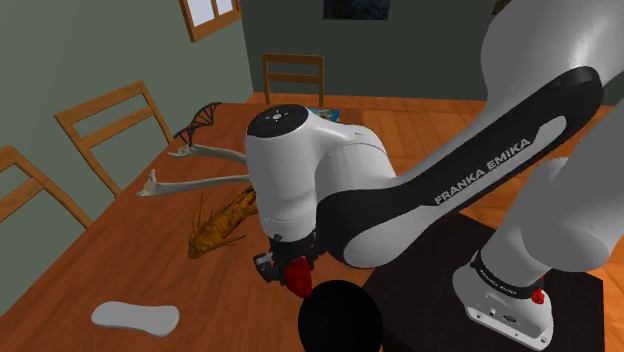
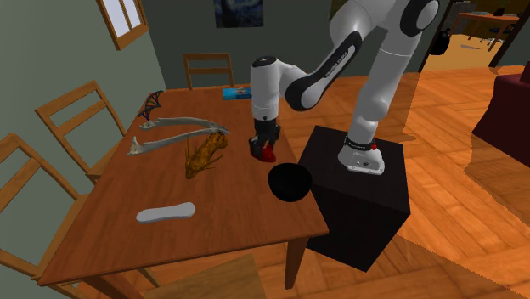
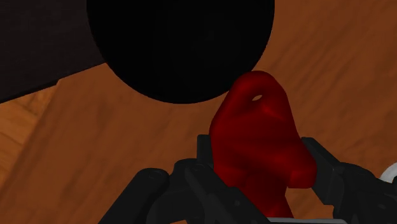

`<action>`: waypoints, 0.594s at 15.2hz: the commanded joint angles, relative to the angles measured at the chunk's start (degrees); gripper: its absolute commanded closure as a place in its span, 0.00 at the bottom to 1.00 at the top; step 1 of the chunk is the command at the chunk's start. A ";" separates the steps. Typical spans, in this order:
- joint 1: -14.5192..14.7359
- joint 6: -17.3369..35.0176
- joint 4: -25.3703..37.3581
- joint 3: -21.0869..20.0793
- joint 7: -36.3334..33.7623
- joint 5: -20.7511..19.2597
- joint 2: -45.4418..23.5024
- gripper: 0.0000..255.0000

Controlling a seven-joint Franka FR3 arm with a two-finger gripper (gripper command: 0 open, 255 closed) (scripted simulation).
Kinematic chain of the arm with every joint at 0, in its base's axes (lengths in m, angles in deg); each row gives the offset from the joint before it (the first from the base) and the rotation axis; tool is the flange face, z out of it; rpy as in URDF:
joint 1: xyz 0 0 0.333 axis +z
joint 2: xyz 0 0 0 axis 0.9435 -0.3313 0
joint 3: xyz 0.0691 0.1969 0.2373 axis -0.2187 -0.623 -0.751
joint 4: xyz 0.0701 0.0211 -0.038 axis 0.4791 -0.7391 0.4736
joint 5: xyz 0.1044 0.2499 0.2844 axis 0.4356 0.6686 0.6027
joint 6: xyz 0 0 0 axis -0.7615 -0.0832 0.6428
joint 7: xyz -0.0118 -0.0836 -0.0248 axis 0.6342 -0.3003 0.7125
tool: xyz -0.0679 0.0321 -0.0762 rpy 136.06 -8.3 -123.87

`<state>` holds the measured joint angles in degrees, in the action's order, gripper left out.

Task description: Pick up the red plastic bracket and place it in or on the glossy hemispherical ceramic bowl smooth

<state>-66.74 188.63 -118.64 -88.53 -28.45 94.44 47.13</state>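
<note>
My black gripper [image 1: 293, 271] is shut on the red bracket [image 1: 299, 276], a rounded red piece with a small hole near its tip [image 3: 257, 143]. In the second exterior view the gripper [image 2: 265, 150] holds the red bracket [image 2: 268, 154] a little above the wooden table [image 2: 127, 242]. The black hemispherical bowl [image 1: 340, 316] sits right beside and below the held bracket, at the table's edge nearest the stand. The wrist view has the bowl [image 3: 181, 44] just beyond the bracket's tip. In the second exterior view the bowl [image 2: 289, 183] lies close to the gripper.
An orange-brown spiky figure [image 1: 220, 228], a pale long bone-like piece [image 1: 195, 180], a dark helix model [image 1: 197, 120] and a grey flat oblong [image 1: 135, 318] lie on the table. A blue box [image 2: 235, 93] sits at the far edge. Wooden chairs [image 1: 100, 120] surround the table; the black stand [image 2: 357, 200] is beside it.
</note>
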 commanded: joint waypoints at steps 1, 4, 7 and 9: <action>1.66 -0.49 -3.35 -0.32 0.97 4.39 4.93 1.00; 5.23 -1.80 -8.02 0.07 2.13 10.12 11.96 1.00; 9.55 -3.82 -12.10 0.68 2.26 14.94 18.64 1.00; 11.67 -4.93 -13.77 0.95 1.98 16.83 21.56 1.00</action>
<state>-56.34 184.12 -131.09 -87.81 -26.49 109.95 66.87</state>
